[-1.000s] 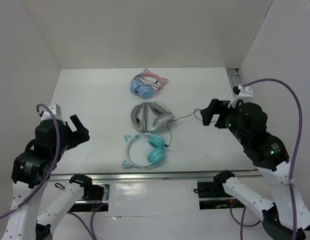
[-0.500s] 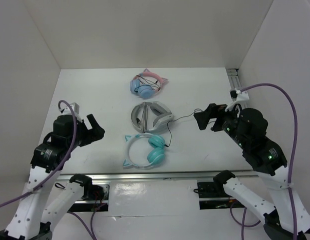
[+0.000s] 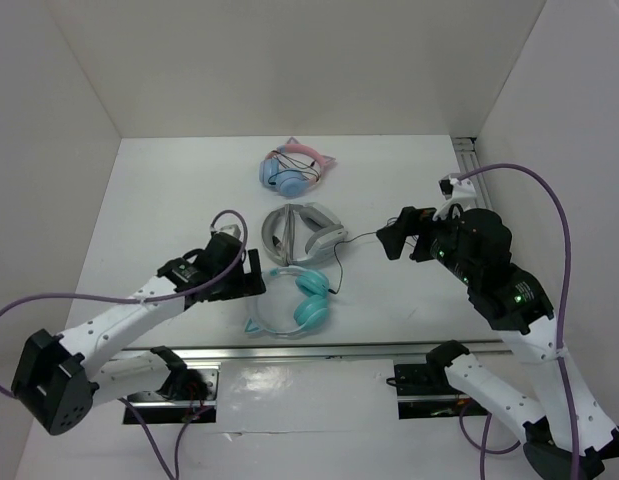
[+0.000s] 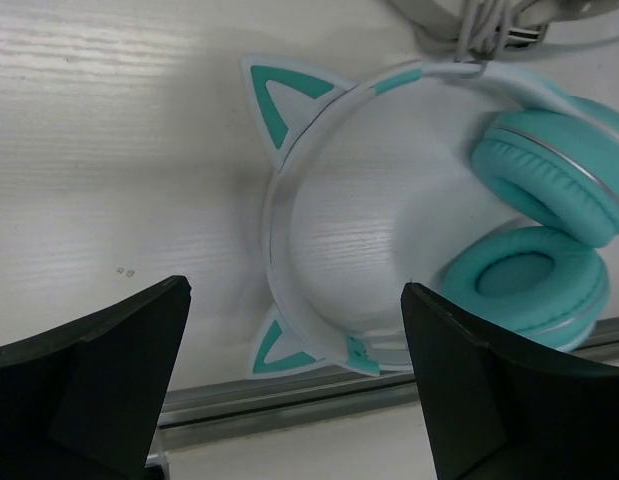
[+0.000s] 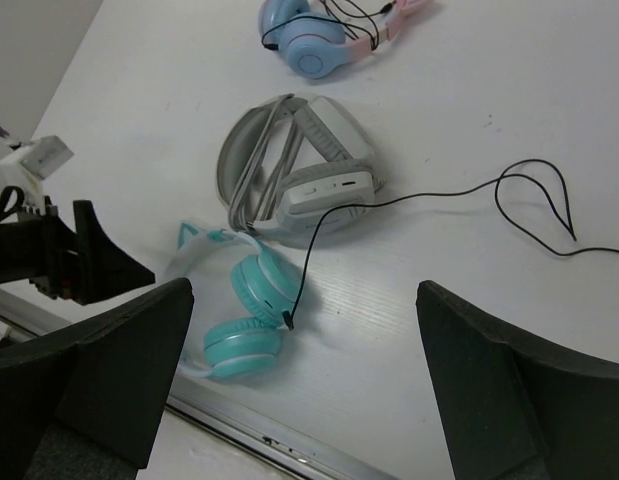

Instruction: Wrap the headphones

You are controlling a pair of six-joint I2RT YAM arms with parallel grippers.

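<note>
1. The left gripper (image 3: 247,278) stands spread wide and holds nothing, low over the table (image 3: 169,200) left of centre in the top view.
2. In the left wrist view, the white headband and teal cat ears of the headphones (image 4: 549,180) show between its dark fingers (image 4: 99,380).
3. The right gripper (image 3: 394,238), also spread and unloaded, hangs at centre right, near the loop of the thin black cable (image 5: 409,200).
4. The cable runs from the teal ear cup past the grey headphones (image 3: 301,232), whose side markings are too small to read.
5. The blue-and-pink headphones (image 3: 294,167) lie beyond.
</note>
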